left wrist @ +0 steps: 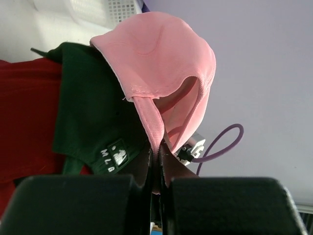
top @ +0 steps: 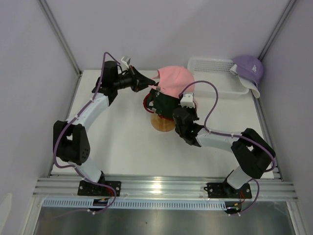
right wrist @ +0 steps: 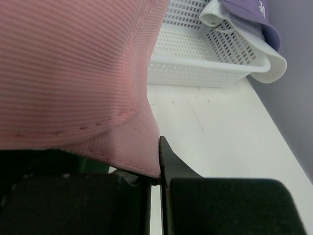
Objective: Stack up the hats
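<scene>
Top view: pink cap is held over the pile on the wooden stand, with the dark green cap under it and the red cap showing at the bottom. The left gripper is at its back edge and the right gripper at its near side. The lavender cap and white cap sit at the mesh basket, close together. Left wrist: the fingers are clamped tight on the pink cap's rear strap, and the crown is tilted, only partly over the dark green cap. Right wrist: the jaws are nearly together and seem to pinch the pink cap's rim; the table is below. Step in hand, by my read: seating the third cap. The next move calls for lowering both sides evenly and squaring the crown over the dark green one before letting go, or it may slide off crooked.
</scene>
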